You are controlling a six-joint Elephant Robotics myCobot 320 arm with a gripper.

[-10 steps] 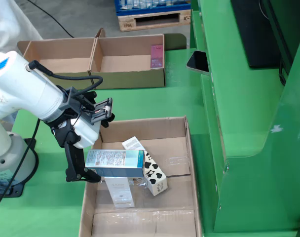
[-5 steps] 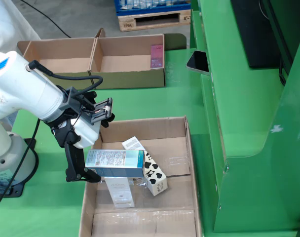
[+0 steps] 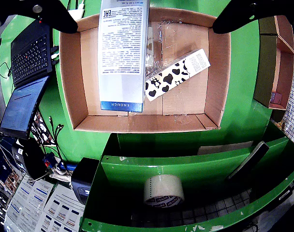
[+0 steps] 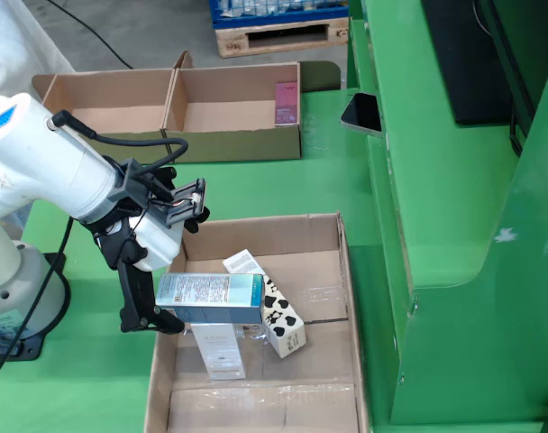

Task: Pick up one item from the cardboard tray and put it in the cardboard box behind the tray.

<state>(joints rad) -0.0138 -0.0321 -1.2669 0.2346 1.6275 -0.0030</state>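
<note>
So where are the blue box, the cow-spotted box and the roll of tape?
blue box (image 4: 211,290): side view, printed long face.
cow-spotted box (image 3: 170,77): gripper view, spotted top face.
roll of tape (image 3: 164,190): gripper view, its outer band.

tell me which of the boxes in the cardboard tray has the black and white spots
The long narrow box lying diagonally on the tray floor, spotted black on white; the light blue box and the white box carry only print.

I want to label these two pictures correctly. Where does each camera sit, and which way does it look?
Gripper view: rides on the gripper, looking down into the tray; only the dark jaws show.
Side view: fixed above the table's front, looking toward the back box; the white arm shows.
Shared: the blue box and the cow-print box.
</note>
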